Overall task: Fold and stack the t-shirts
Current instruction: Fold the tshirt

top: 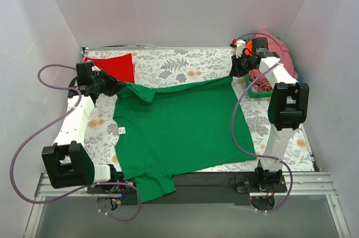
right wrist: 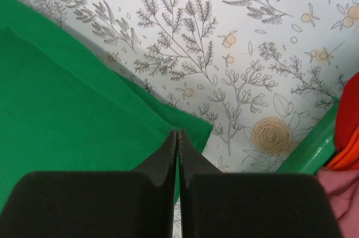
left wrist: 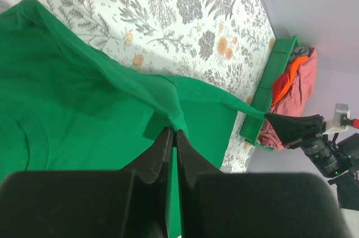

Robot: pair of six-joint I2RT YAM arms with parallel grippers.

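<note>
**A:** Green cotton is clamped in both jaws: left gripper [left wrist: 173,131] pinches a fold of the large green short-sleeved t-shirt [top: 179,126], right gripper [right wrist: 177,132] its corner just beside the green plastic basket [left wrist: 268,83].

**B:** Lift evenly, edge taut, folding away from the basket.

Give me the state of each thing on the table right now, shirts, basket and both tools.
green t-shirt: spread open, unfolded, far edge lifted
red t-shirt: folded, lying far left
green basket: holding bunched shirts
pink shirt: bunched in the basket
orange shirt: bunched in the basket
left tool: shut on the green t-shirt's far left edge
right tool: shut on the green t-shirt's far right corner
</note>
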